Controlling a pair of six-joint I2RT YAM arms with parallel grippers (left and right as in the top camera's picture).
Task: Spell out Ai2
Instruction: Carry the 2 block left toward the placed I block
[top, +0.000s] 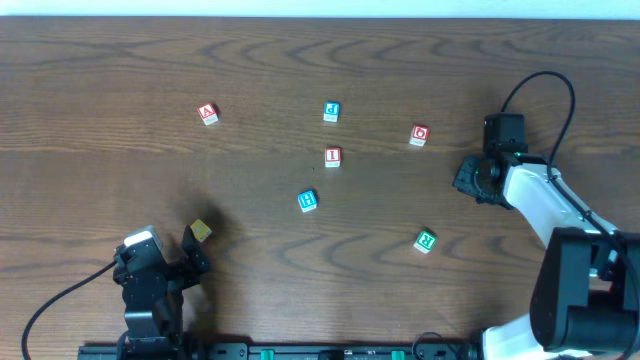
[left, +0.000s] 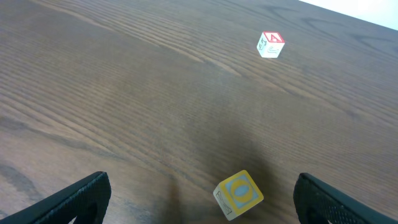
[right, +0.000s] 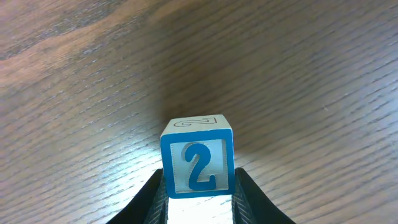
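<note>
Rightward, amid bare dark wood-grain tabletop (top: 100, 180), the right hand (top: 470, 178) pinches the square, blue-faced 2 cube (right: 198, 165) by its sides, the digit upright in the wrist view. A cube (top: 208, 114) and I cube (top: 333, 156) sit well apart. The left hand (left: 202, 198) gapes wide and empty beside a yellow cube (left: 238, 194).

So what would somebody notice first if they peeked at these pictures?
Probably the blue 2 cube, big and close in the right wrist view, squeezed between the two fingers of the right pincer. Next, the left pincer, wide open at the near left of the table, with a yellow cube by its tips. Little letter cubes lie scattered across the brown wood, like the red A cube far left.
</note>
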